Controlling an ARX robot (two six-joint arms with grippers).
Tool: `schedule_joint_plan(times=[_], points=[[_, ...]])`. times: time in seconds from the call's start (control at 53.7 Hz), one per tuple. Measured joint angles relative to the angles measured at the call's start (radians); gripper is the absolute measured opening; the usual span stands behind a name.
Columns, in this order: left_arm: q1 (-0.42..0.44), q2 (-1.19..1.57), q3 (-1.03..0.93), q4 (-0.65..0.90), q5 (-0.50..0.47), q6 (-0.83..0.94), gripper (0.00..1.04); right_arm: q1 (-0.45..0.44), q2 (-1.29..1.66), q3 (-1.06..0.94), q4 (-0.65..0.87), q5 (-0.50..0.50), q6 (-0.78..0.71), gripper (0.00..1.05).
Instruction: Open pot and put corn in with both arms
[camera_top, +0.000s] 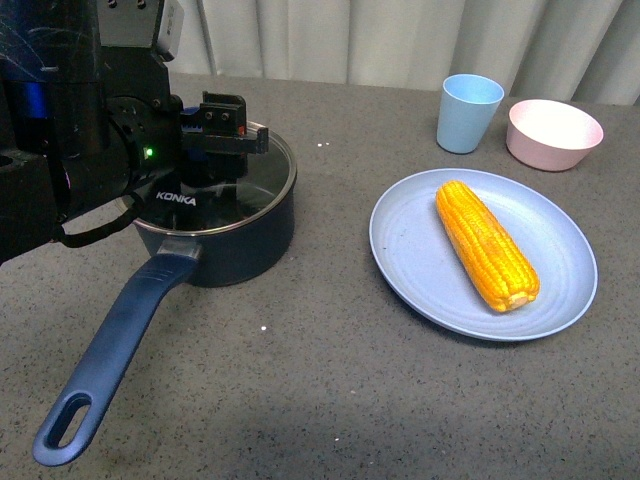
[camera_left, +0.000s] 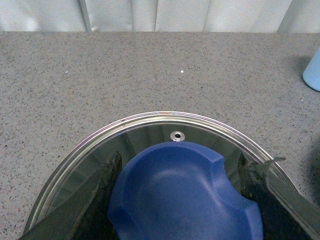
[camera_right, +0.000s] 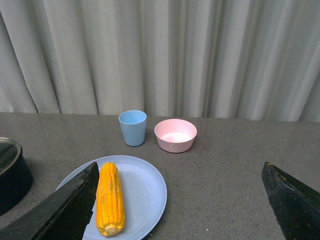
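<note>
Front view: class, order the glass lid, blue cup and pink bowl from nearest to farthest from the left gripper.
1. Glass lid, directly under the left gripper.
2. Blue cup, back right.
3. Pink bowl, farther right, beyond the cup.

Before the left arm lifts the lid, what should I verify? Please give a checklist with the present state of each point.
1. Lid sits on the pot: ok.
2. Left tool is astride the blue knob: ok.
3. Left tool grips the knob firmly: cannot tell, contact is not clear.
4. Right tool is open and holds nothing: ok.
5. Corn lies alone on the plate, reachable from above: ok.
6. Cup and pink bowl stand apart from the pot: ok.
</note>
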Motion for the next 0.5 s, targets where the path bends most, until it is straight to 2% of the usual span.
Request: schedule_joint_plan(times=[0.298, 0.391, 0.503], points=[[0.018, -0.075, -0.039, 0.003, 0.011, -0.044, 0.62, 0.000, 0.000, 0.000, 0.000, 0.000, 0.000, 0.95], [0.060, -0.123, -0.053, 0.018, 0.019, -0.061, 0.62, 0.000, 0.000, 0.000, 0.000, 0.000, 0.000, 0.95], [0.150, -0.138, -0.058, 0.039, 0.037, -0.054, 0.62, 0.000, 0.000, 0.000, 0.000, 0.000, 0.000, 0.95]])
